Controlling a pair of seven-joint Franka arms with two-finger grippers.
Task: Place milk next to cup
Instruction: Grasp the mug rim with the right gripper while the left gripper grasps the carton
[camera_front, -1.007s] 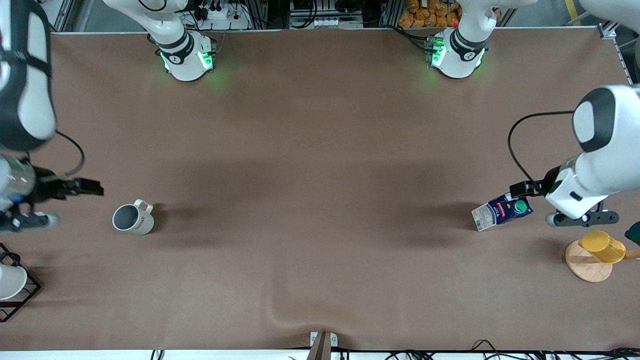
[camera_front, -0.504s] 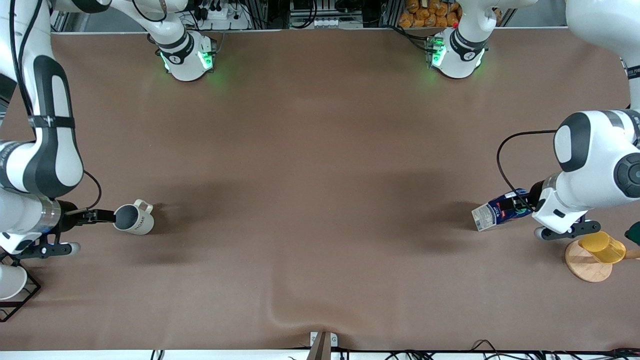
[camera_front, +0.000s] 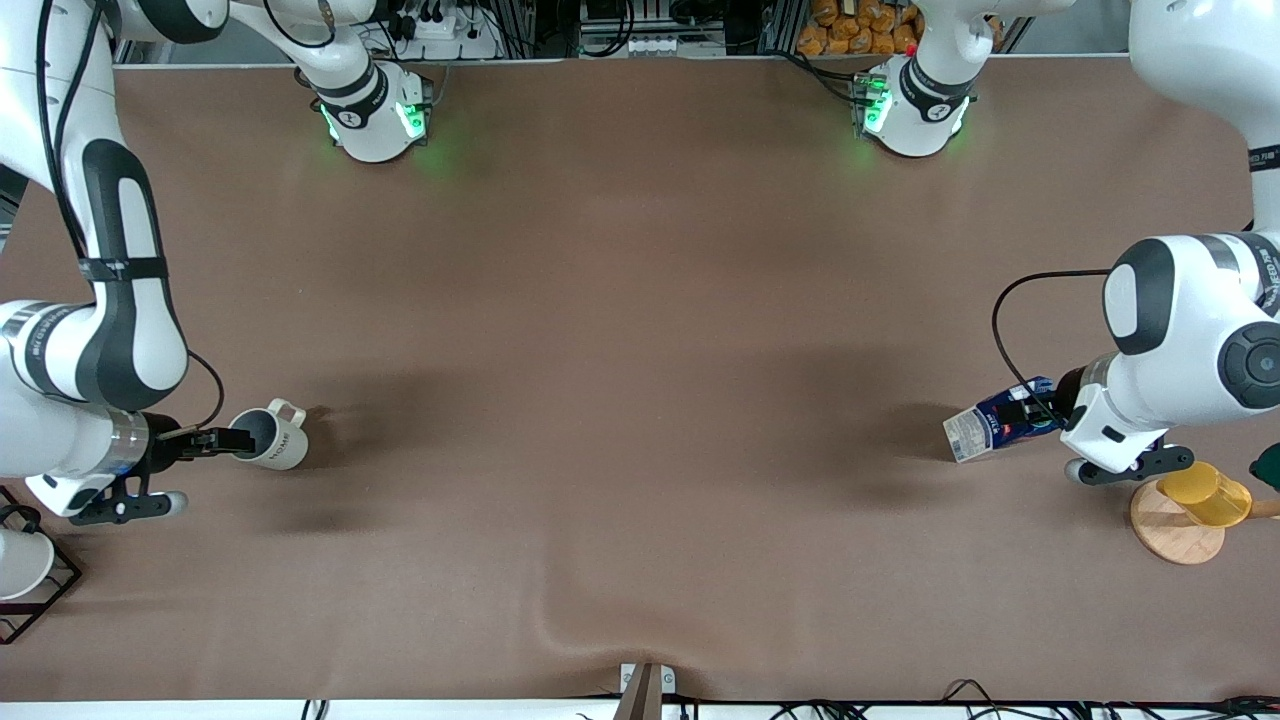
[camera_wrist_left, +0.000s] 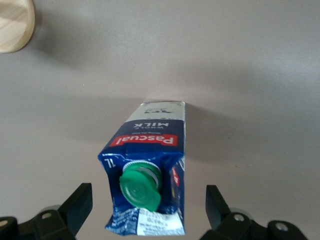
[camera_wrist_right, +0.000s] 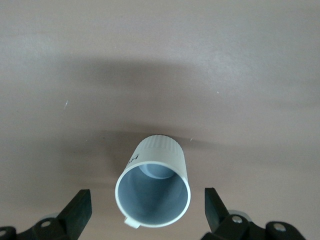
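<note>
The milk (camera_front: 985, 428) is a dark blue carton with a green cap, standing on the table toward the left arm's end. My left gripper (camera_front: 1035, 414) is at its top. In the left wrist view the carton (camera_wrist_left: 150, 150) and its cap (camera_wrist_left: 141, 187) sit between the open fingers of my left gripper (camera_wrist_left: 147, 210), which do not touch it. The cup (camera_front: 270, 438) is a cream-white mug with a grey inside, toward the right arm's end. My right gripper (camera_front: 222, 440) is above its rim. In the right wrist view the cup (camera_wrist_right: 155, 185) lies between the open fingers of my right gripper (camera_wrist_right: 146, 212), untouched.
A yellow cup (camera_front: 1205, 492) hangs on a wooden stand with a round base (camera_front: 1170, 535) at the left arm's end, nearer to the front camera than the milk. The base's edge shows in the left wrist view (camera_wrist_left: 15, 22). A white cup in a black wire frame (camera_front: 20, 570) stands at the right arm's end.
Both arms have come down and inward. My right gripper moved from apart from the cup to above its rim. My left gripper closed in over the milk's top. Milk and cup have not moved.
</note>
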